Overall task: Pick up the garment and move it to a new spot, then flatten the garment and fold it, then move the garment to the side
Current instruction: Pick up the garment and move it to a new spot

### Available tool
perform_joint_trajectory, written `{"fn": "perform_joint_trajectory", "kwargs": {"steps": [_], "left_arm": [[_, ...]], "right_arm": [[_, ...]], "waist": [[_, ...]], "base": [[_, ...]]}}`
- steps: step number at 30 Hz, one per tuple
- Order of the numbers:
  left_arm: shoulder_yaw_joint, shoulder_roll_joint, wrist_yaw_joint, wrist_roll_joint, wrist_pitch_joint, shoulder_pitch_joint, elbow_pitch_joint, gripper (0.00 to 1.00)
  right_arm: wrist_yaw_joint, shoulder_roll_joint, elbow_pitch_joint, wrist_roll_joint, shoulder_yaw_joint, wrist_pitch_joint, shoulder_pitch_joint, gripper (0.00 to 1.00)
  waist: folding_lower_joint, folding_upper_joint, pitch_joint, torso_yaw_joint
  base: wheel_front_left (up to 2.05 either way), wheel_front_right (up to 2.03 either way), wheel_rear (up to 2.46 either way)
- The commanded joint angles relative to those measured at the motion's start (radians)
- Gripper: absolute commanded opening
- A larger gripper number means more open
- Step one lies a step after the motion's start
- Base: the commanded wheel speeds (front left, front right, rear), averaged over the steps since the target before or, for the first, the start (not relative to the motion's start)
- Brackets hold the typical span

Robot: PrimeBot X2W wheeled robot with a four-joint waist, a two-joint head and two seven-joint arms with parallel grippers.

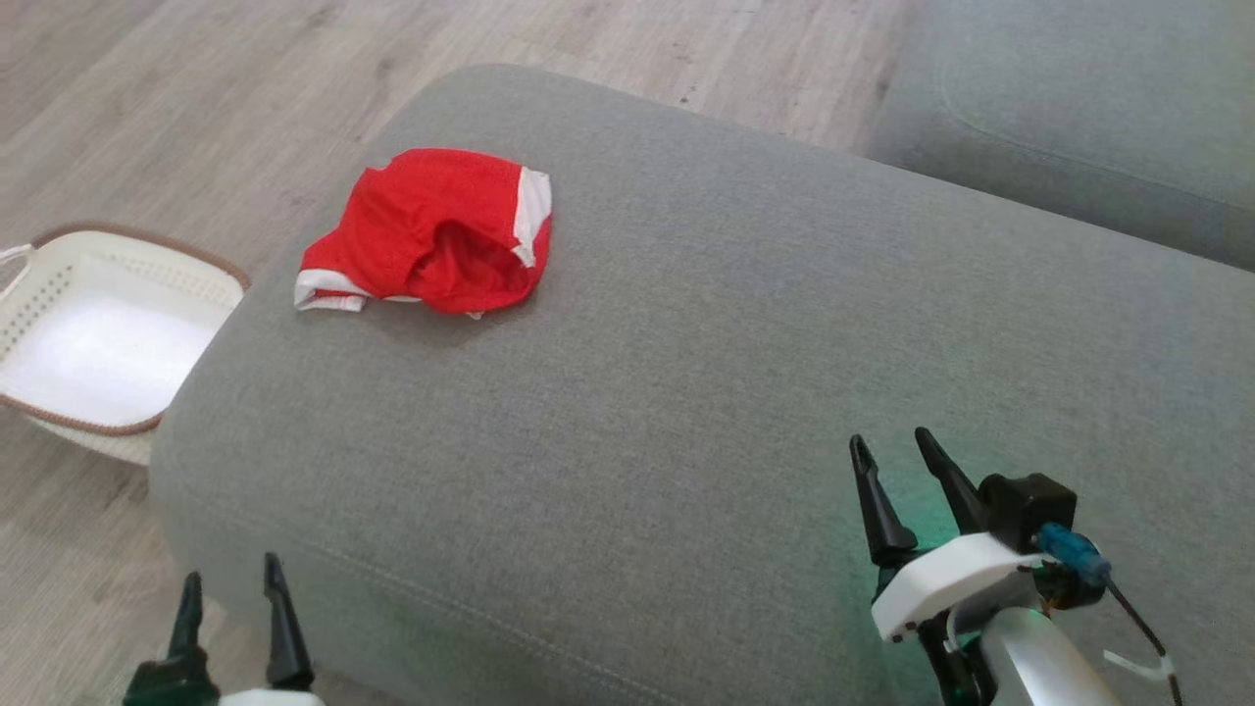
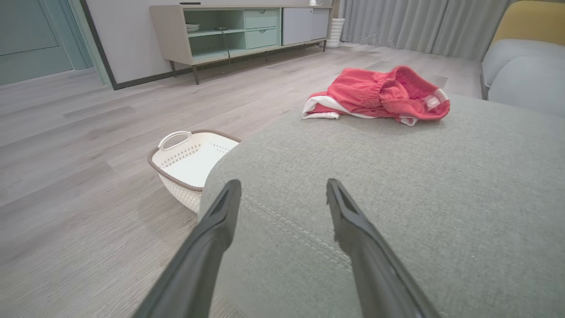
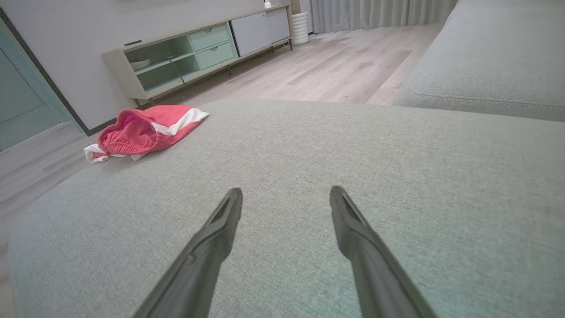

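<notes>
On the floor at far left sits a white basket (image 1: 44,284). Left gripper (image 1: 230,574) spread wide, empty. Red shorts (image 1: 431,230) lie crumpled on the grey cushion (image 1: 686,392), far left part. Right gripper (image 1: 890,438) spread too, well apart from them.

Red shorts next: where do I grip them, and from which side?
Grip the bunched elastic waistband of the red shorts: it stands up off the grey cushion, opening toward the robot. Come down from the near side with the open left gripper, probably the closer one.
</notes>
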Motion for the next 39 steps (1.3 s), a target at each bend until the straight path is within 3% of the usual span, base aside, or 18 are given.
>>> {"fn": "perform_joint_trajectory", "kwargs": {"steps": [1, 11, 17, 23, 32, 39], "left_arm": [[0.044, 0.006, -0.003, 0.007, -0.005, -0.025, -0.031, 1.0], [0.144, 0.01, -0.019, -0.012, -0.005, -0.105, -0.041, 1.0], [0.196, 0.053, -0.04, 0.005, -0.005, -0.239, -0.037, 1.0], [0.189, 0.103, -0.085, 0.01, -0.005, -0.41, 0.058, 1.0], [0.091, 0.213, -0.145, -0.027, -0.005, -0.664, 0.349, 1.0], [-0.159, 0.289, -0.147, -0.158, -0.005, -0.766, 0.446, 1.0]], "right_arm": [[-0.001, -0.002, -0.021, 0.006, 0.028, -0.01, -0.046, 1.0], [-0.001, -0.002, -0.022, -0.031, 0.019, -0.01, -0.078, 1.0], [-0.001, -0.002, -0.046, -0.071, 0.006, -0.01, -0.116, 1.0], [-0.001, -0.002, -0.08, -0.112, -0.003, -0.01, -0.16, 1.0], [-0.001, -0.002, -0.109, -0.169, -0.037, -0.01, -0.209, 1.0], [-0.001, -0.002, -0.122, -0.2, -0.082, -0.01, -0.212, 1.0]], "waist": [[0.0, 0.0, 0.003, 0.002], [0.0, 0.0, 0.071, -0.053], [0.0, 0.0, 0.159, -0.099], [0.0, 0.0, 0.252, -0.138], [0.0, 0.0, 0.351, -0.191], [0.0, 0.0, 0.398, -0.222]], "base": [[0.0, 0.0, 0.0], [0.0, 0.0, 0.0], [0.0, 0.0, 0.0], [0.0, 0.0, 0.0], [0.0, 0.0, 0.0], [0.0, 0.0, 0.0]]}}
